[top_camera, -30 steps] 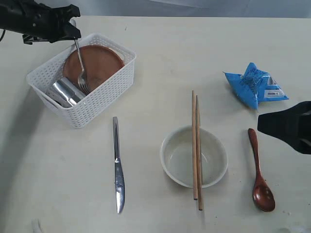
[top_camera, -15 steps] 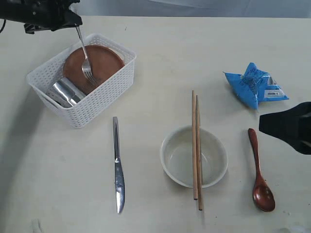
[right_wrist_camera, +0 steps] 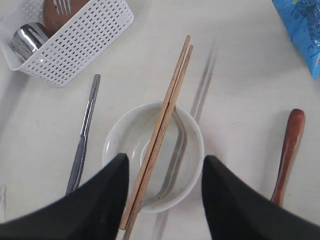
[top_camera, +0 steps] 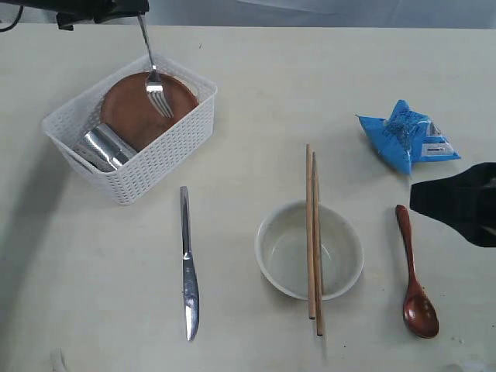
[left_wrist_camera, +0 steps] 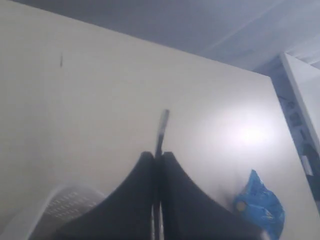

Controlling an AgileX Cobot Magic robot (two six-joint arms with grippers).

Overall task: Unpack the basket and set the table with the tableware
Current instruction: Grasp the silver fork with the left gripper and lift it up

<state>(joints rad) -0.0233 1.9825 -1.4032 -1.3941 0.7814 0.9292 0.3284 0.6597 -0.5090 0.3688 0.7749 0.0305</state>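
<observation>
My left gripper (top_camera: 138, 11) is shut on the handle of the steel fork (top_camera: 155, 81), which hangs tines down above the white basket (top_camera: 167, 155); the handle tip pokes out past the shut fingers (left_wrist_camera: 145, 165). In the basket lie a brown plate (top_camera: 128, 108) and a steel cup (top_camera: 105, 147). On the table (top_camera: 256, 93) lie a knife (top_camera: 188, 263), an off-white bowl (top_camera: 283, 256) with two chopsticks (top_camera: 312, 232) across it, and a wooden spoon (top_camera: 415, 279). My right gripper (right_wrist_camera: 165, 160) hangs open and empty at the right edge, near the spoon.
A crinkly blue snack packet (top_camera: 407, 139) lies at the right, beyond the spoon. The basket stands at the far left, close to the table's far edge.
The left gripper has lifted the fork higher out of the basket and carried it toward the far side and a little right. The right arm has barely shifted.
</observation>
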